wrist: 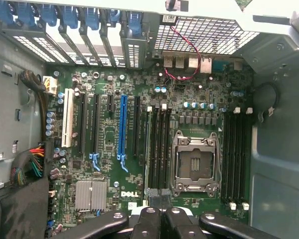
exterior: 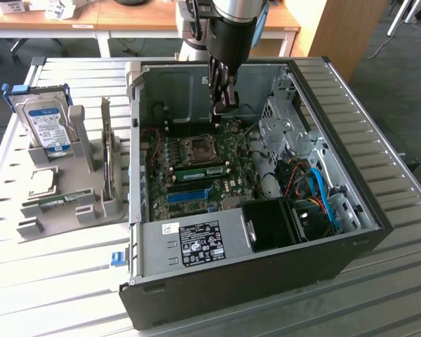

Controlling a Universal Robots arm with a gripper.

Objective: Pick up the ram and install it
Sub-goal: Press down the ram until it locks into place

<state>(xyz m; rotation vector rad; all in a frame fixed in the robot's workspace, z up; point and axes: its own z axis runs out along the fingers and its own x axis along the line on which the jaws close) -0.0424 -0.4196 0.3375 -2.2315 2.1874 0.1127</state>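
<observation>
A ram stick (exterior: pixel 200 170), long, thin and green, stands in a slot on the motherboard (exterior: pixel 231 158), between the CPU socket (exterior: pixel 196 147) and the blue slot strip (exterior: pixel 189 195). My gripper (exterior: pixel 223 109) hangs inside the open PC case, above the board's far side and apart from that stick. Its fingers are shut and I see nothing between them. In the wrist view the shut gripper (wrist: pixel 162 219) sits over the dark memory slots (wrist: pixel 159 149) next to the CPU socket (wrist: pixel 194 159). Another green stick (exterior: pixel 56 201) lies in the grey holder outside the case.
The case walls (exterior: pixel 137 140) enclose the board. A drive cage (exterior: pixel 288 133), cables and a black fan shroud (exterior: pixel 270 225) crowd the exterior view's right. The grey holder (exterior: pixel 77 203) on the slatted table also carries a hard drive (exterior: pixel 45 126) and a silver chip (exterior: pixel 42 181).
</observation>
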